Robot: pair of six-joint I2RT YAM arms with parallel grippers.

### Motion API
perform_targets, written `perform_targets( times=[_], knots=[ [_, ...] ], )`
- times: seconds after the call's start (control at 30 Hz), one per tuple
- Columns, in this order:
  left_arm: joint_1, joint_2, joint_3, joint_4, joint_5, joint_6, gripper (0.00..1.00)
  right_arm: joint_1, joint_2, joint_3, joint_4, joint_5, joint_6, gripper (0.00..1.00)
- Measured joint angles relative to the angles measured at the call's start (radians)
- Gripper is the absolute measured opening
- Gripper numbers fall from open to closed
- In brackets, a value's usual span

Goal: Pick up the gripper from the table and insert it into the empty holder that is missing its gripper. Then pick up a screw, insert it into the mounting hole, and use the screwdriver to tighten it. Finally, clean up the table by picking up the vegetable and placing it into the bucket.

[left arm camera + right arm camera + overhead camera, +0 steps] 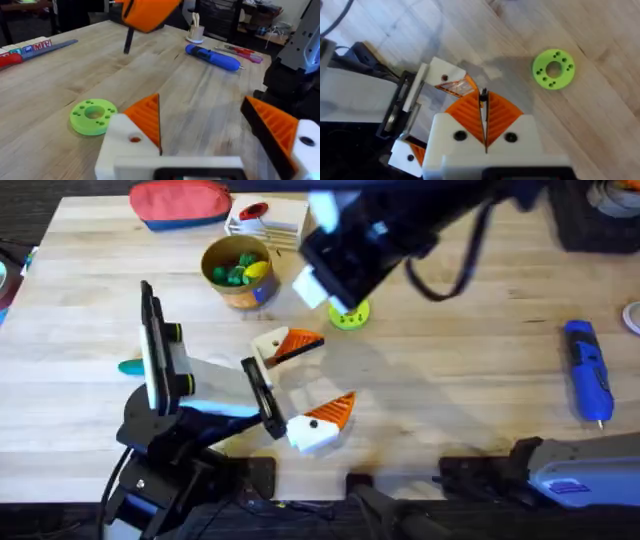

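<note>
My left gripper (335, 372) stands open above the table, both white mounts carrying orange tips. Its far finger is the holder (437, 70), with the orange gripper (457, 87) seated in it and a mounting hole (444, 77) showing. My right gripper (484, 102) hangs just above that finger, shut on a small dark screw (483, 96) that points downward. The screw (128, 41) also hangs from the orange pads in the left wrist view. At the right the blue screwdriver (588, 370) lies on the table. The teal vegetable (130, 366) lies left of the left arm. The bucket (240, 270) stands at the back.
A lime-green disc (348, 313) with holes lies under the right arm. A red pouch (180, 202) and a white box (268, 220) sit at the back edge. A thin red-handled screwdriver (240, 50) lies beyond the blue one.
</note>
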Motion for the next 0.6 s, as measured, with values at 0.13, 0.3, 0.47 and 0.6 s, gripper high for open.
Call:
perform_targets(
  times=[0.13, 0.3, 0.47, 0.6],
  knots=[
    [0.000, 0.000, 0.000, 0.000, 0.000, 0.000, 0.986, 0.059, 0.079, 0.049, -0.004, -0.003, 0.004, 0.004],
    [0.000, 0.000, 0.000, 0.000, 0.000, 0.000, 0.986, 0.103, 0.097, 0.058, -0.004, -0.026, 0.008, 0.004],
    [0.000, 0.000, 0.000, 0.000, 0.000, 0.000, 0.986, 0.119, 0.097, 0.066, 0.004, -0.058, 0.008, 0.004],
    [0.000, 0.000, 0.000, 0.000, 0.000, 0.000, 0.986, 0.119, 0.100, 0.067, 0.004, -0.063, 0.008, 0.004]
  ],
)
